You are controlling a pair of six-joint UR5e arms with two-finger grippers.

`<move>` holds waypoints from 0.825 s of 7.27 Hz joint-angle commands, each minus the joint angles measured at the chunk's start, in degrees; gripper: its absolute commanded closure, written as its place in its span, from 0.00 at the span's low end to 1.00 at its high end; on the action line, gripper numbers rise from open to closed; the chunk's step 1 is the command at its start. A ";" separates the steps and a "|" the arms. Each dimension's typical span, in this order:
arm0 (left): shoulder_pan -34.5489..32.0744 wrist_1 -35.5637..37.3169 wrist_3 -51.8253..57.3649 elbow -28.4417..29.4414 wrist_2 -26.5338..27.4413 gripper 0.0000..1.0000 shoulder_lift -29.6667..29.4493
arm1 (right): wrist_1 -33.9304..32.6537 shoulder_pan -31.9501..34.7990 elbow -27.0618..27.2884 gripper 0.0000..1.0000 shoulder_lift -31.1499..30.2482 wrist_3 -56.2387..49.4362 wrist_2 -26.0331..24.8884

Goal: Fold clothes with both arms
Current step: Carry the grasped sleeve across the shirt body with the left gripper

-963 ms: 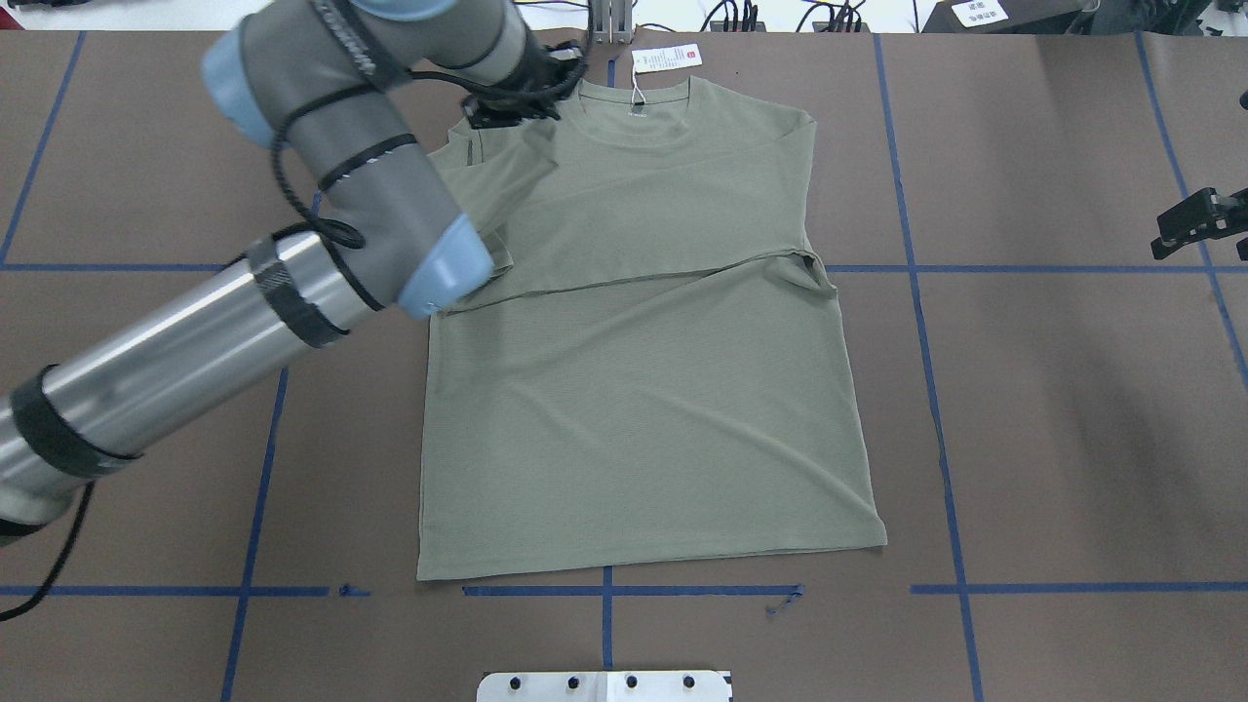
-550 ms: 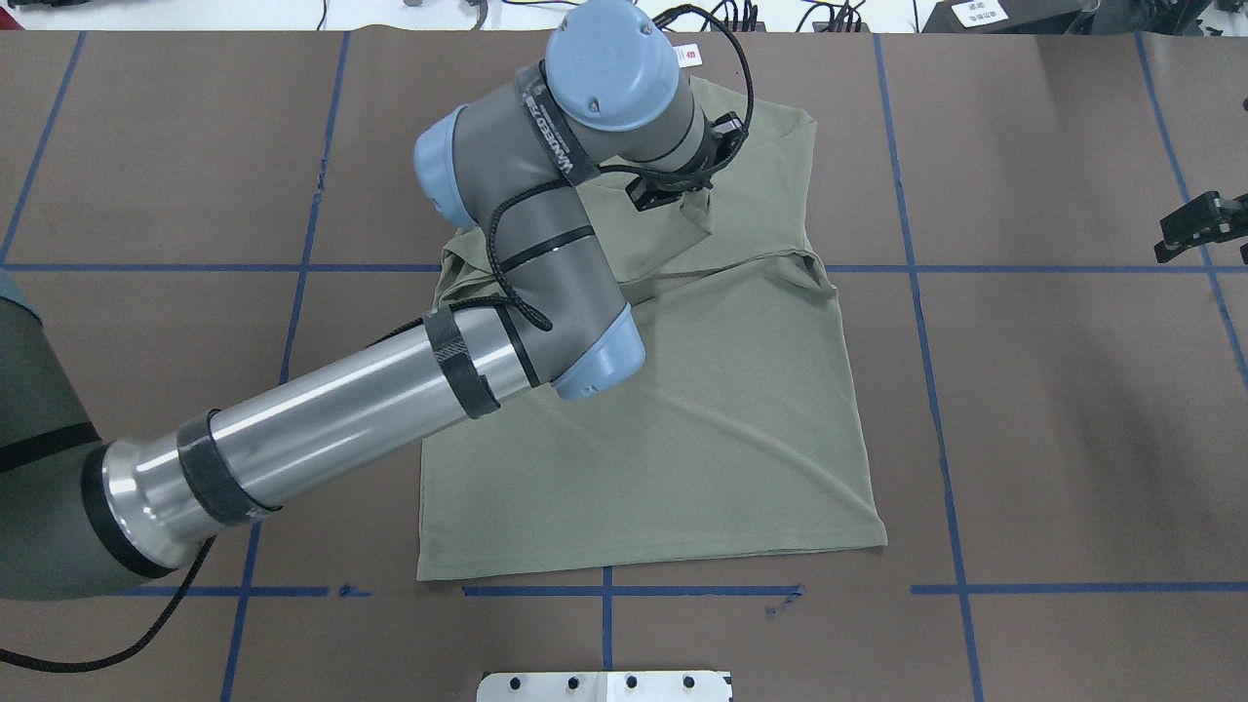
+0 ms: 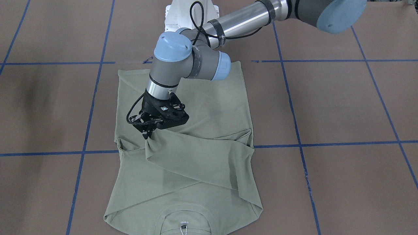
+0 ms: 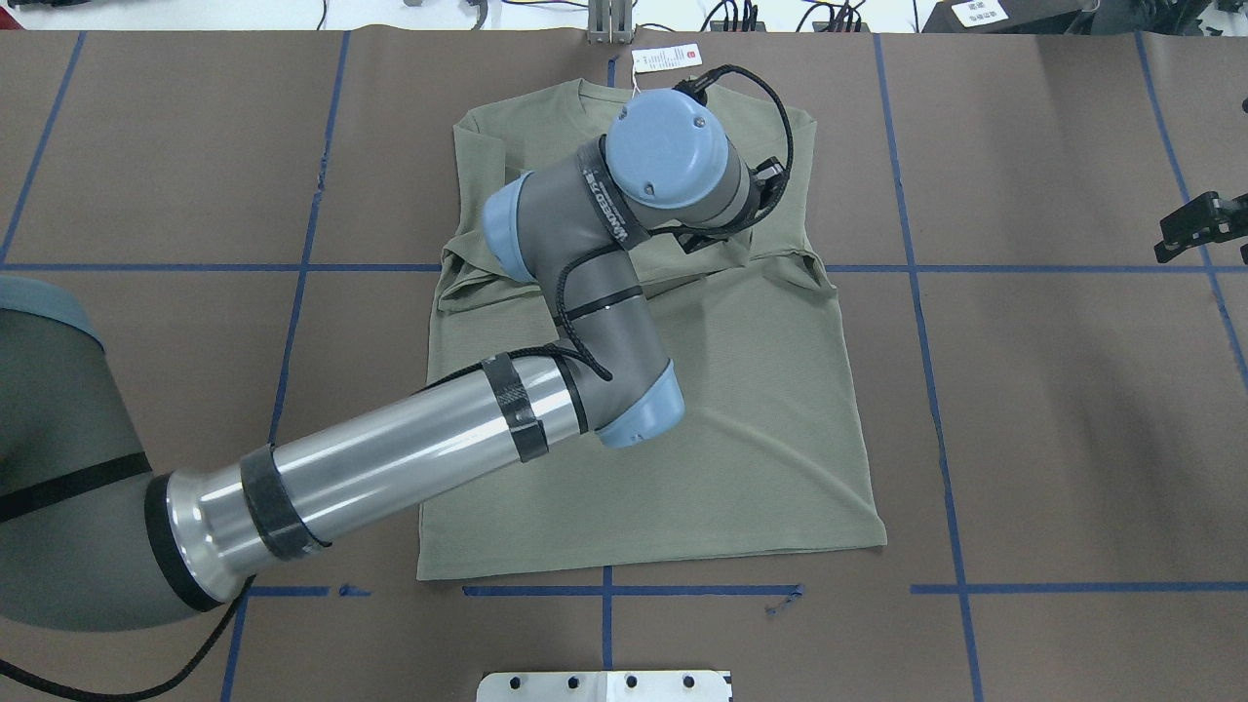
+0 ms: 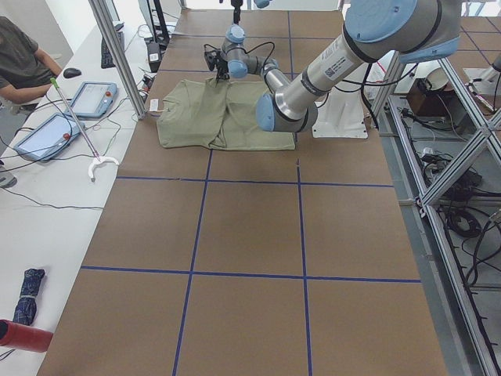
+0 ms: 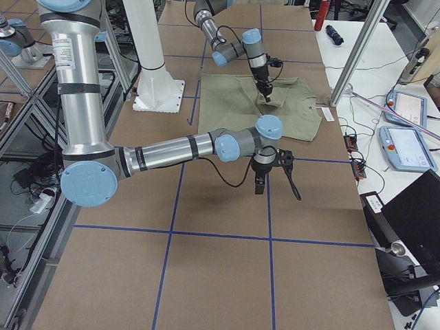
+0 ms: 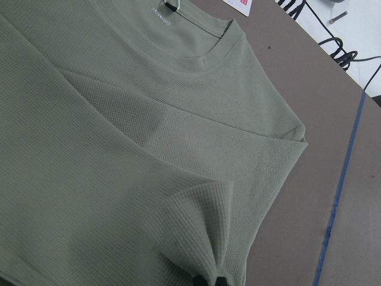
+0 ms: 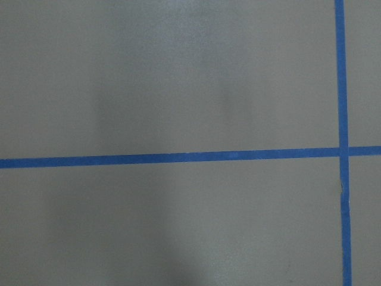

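**Left fingers clamped on a shirt fold; right arm standing off**

Markings: in the left wrist view the neck label (image 7: 161,14) is reading "MINISO". The front-facing view is showing the same word upside down at the collar. The overhead view is showing a white tag (image 4: 666,58) with a red mark, lying on the counter (image 4: 1072,390) just beyond the collar; its print is too small to read. Lettering on the left arm's wrist band is not legible.

View differences: the overhead view is hiding the left gripper (image 3: 147,134) under its own wrist. The front-facing view is showing it pointing down onto the cloth. The left wrist view is showing the fingers (image 7: 208,280) together, pinching a raised peak of fabric. The right wrist view is showing only bare counter and blue tape (image 8: 178,157).

Shirt (image 4: 741,409): sage green waffle knit, lying flat at the counter's middle with its collar away from the robot. One upper corner is lying folded diagonally across the chest.

Right gripper (image 4: 1204,222): hanging over bare counter, well apart from the shirt, its fingers apart.
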 commanded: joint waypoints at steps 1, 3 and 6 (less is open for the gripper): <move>6.38 -0.90 -5.33 4.19 8.35 0.40 -4.18 | -0.07 -0.09 -0.09 0.00 0.14 0.60 0.06; 7.38 -5.90 3.21 3.43 8.74 0.00 -2.55 | -0.07 -0.18 -0.36 0.00 0.49 0.96 0.15; 3.35 -5.04 10.98 -4.83 5.69 0.00 4.31 | 3.77 -0.44 0.17 0.00 0.23 0.96 0.15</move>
